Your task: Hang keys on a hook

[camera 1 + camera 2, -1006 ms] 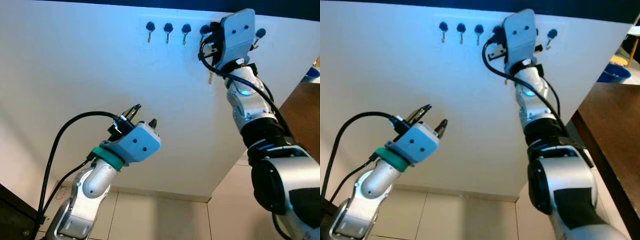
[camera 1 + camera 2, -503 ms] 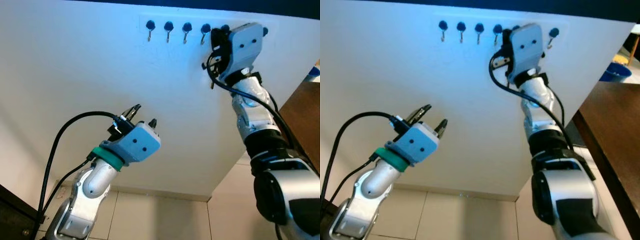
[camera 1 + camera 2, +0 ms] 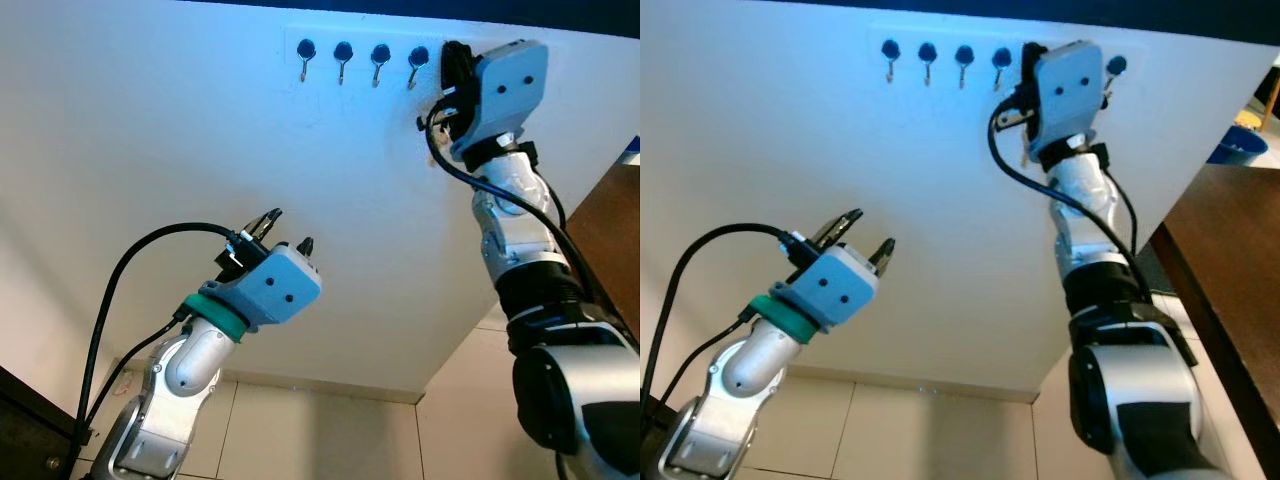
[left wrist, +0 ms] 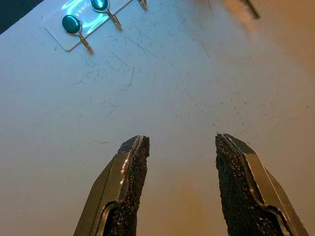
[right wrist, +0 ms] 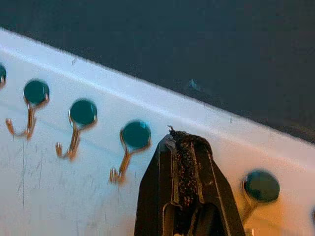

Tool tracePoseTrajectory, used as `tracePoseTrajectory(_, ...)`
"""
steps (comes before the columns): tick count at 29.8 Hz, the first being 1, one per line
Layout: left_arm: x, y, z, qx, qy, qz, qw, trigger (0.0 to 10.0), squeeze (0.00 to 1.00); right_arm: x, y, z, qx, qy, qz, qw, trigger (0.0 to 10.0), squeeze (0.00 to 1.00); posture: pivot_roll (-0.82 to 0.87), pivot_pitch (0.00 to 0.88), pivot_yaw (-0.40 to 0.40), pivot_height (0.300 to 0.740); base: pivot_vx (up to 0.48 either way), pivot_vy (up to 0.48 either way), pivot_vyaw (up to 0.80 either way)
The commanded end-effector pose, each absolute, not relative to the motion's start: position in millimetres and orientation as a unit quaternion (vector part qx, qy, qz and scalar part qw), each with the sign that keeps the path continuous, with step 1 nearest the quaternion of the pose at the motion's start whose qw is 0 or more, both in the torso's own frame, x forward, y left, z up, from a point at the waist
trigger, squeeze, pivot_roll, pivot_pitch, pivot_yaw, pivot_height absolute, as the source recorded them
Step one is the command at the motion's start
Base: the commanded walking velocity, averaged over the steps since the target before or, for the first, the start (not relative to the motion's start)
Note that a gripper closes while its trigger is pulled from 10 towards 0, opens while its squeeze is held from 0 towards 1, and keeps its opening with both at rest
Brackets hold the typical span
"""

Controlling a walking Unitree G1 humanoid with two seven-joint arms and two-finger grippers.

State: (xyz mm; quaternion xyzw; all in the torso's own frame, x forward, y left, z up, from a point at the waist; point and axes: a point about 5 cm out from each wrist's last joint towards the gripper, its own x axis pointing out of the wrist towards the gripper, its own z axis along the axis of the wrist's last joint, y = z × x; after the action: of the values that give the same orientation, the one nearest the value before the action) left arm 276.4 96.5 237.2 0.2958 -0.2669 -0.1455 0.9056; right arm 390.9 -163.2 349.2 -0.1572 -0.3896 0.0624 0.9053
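Up at the white wall (image 3: 150, 120), in the left eye view, the right hand (image 3: 452, 72) is being held against the row of hooks (image 3: 362, 60), just beside the fourth hook (image 3: 418, 62) from the left. The left hand (image 3: 285, 232) is being kept low and well apart from the hooks, with its fingers spread and nothing between them.

From the right eye view, the same scene is being shown; a further hook (image 3: 1114, 72) is being seen on the far side of the right hand, and no keys are being made out on any hook.

Through the left wrist view, the two black fingers (image 4: 125, 191) are being shown wide apart over bare wall, holding nothing.

Through the right wrist view, the right hand's fingers (image 5: 184, 196) are being pressed together, their tips lying between two hooks. Whether the keys are being pinched there cannot be told, since no keys are being shown clearly. Judging from this, the hanging is being attempted but is not yet shown as done. A blue container is being seen at the right edge of the right eye view.
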Motion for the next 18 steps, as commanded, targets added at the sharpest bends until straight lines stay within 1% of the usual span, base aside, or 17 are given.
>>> tracePoseTrajectory(1, 275.4, 97.2, 233.5, 0.3, -0.258, -0.148, 0.906, 10.0, 0.0, 389.4, -166.8, 348.8, -0.158, -0.391, 0.057, 0.905, 10.0, 0.0, 0.11, 0.111, 0.053, 0.74, 0.0, 0.0, 0.0)
tracePoseTrajectory(10, 275.4, 97.1, 233.4, 0.3, -0.258, -0.149, 0.906, 10.0, 0.0, 389.8, -169.9, 346.7, -0.162, -0.386, 0.051, 0.907, 10.0, 0.0, 0.11, 0.107, 0.053, 0.74, 0.0, 0.0, 0.0)
tracePoseTrajectory(18, 275.2, 96.9, 233.1, 0.3, -0.259, -0.149, 0.906, 10.0, 0.0, 393.6, -163.4, 353.7, -0.162, -0.382, 0.058, 0.908, 10.0, 0.0, 0.12, 0.099, 0.052, 0.74, 0.0, 0.0, 0.0)
